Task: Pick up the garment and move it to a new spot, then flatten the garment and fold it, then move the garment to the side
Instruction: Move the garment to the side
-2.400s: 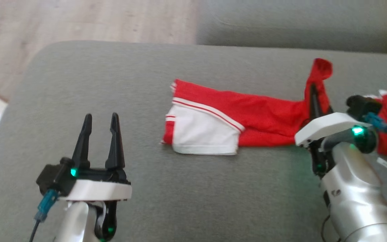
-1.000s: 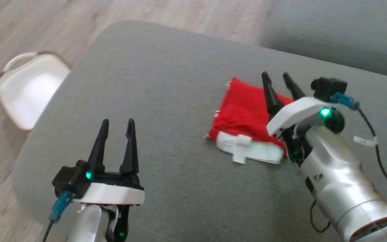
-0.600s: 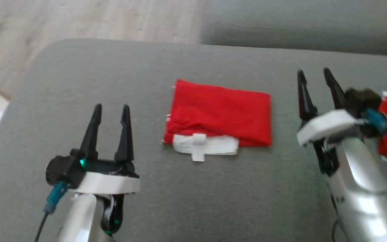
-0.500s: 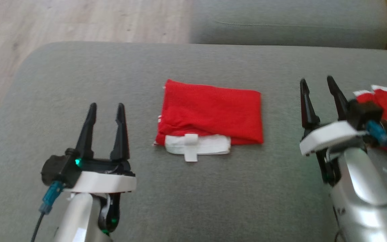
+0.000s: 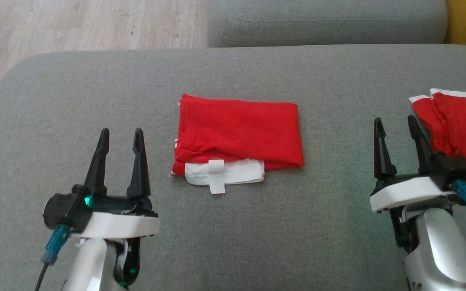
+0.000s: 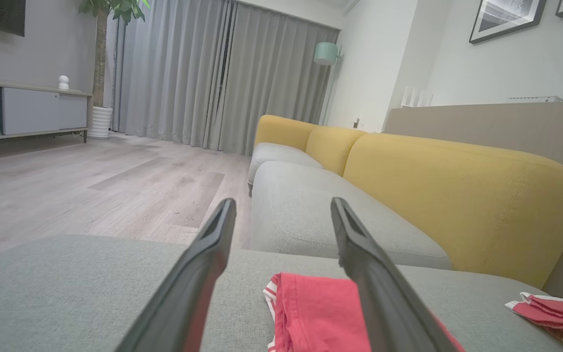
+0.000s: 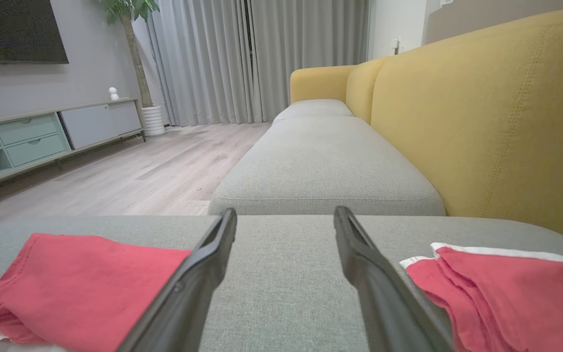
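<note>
Now a red garment (image 5: 239, 131) is seen lying on the grey sofa seat (image 5: 233, 234), near the middle. It is folded into a neat flat shape. A white part (image 5: 245, 171) is tucked under its near edge, and a small white strip (image 5: 217, 184) is laid across that part.

The left gripper (image 5: 121, 132) is seen at the lower left, above the seat. Its two dark fingers are spread apart, and nothing is caught between them. It is set apart from the garment, off to the garment's left and nearer the robot. In the left wrist view the garment's left end is seen past the fingers, partly hidden by one finger.

The right gripper (image 5: 394, 119) is found at the lower right. Its fingers are spread apart too, and bare grey seat is seen between them. The folded garment is apart from it, to its left. A second red cloth (image 5: 459, 129) with a white edge is bunched just beside this gripper, on its right. Whether it is touched by the gripper cannot be told.

Behind the seat another grey cushion (image 5: 326, 20) is set, and a pale wood floor (image 5: 75, 24) is seen to the left of it. A yellow sofa back (image 7: 482, 107) is seen in the wrist views, and grey curtains (image 7: 262, 58) are hung at the far end of the room.
</note>
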